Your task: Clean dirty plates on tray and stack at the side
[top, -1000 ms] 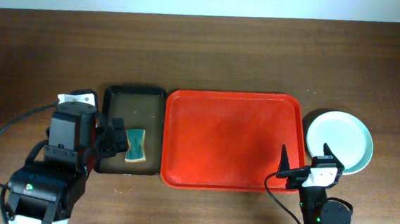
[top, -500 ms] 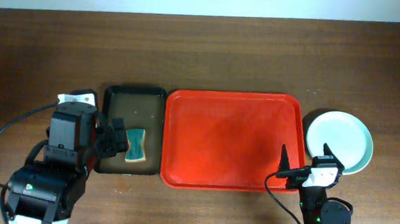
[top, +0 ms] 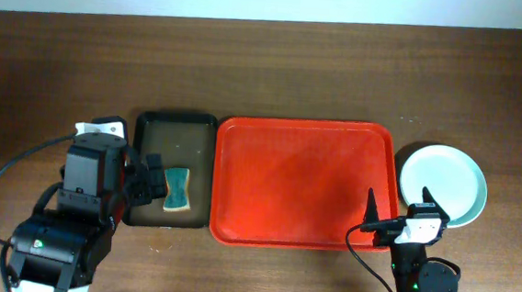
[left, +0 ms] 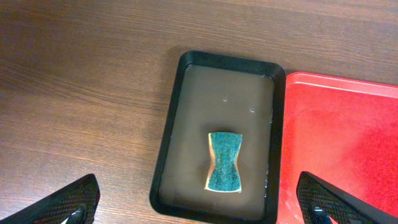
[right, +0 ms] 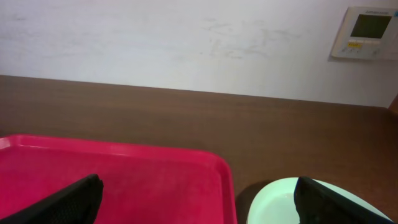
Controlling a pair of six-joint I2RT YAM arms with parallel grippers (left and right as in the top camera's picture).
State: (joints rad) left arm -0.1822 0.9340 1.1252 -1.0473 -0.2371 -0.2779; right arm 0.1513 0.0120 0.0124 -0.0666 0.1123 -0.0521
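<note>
The red tray [top: 300, 181] lies in the middle of the table with nothing on it; it also shows in the left wrist view [left: 342, 143] and the right wrist view [right: 124, 174]. A pale green plate [top: 443, 184] sits on the table just right of the tray, also in the right wrist view [right: 280, 202]. I cannot tell whether other plates lie under it. My right gripper [top: 399, 203] is open and empty at the tray's near right corner [right: 199, 199]. My left gripper [top: 148, 180] is open and empty at the black tray's near left side [left: 199, 208].
A narrow black tray [top: 175, 117] stands left of the red tray, its rim also in the left wrist view [left: 168, 143]. A teal sponge [top: 177, 189] lies in it [left: 224, 161]. A white wall with a control panel [right: 368, 32] is behind the table.
</note>
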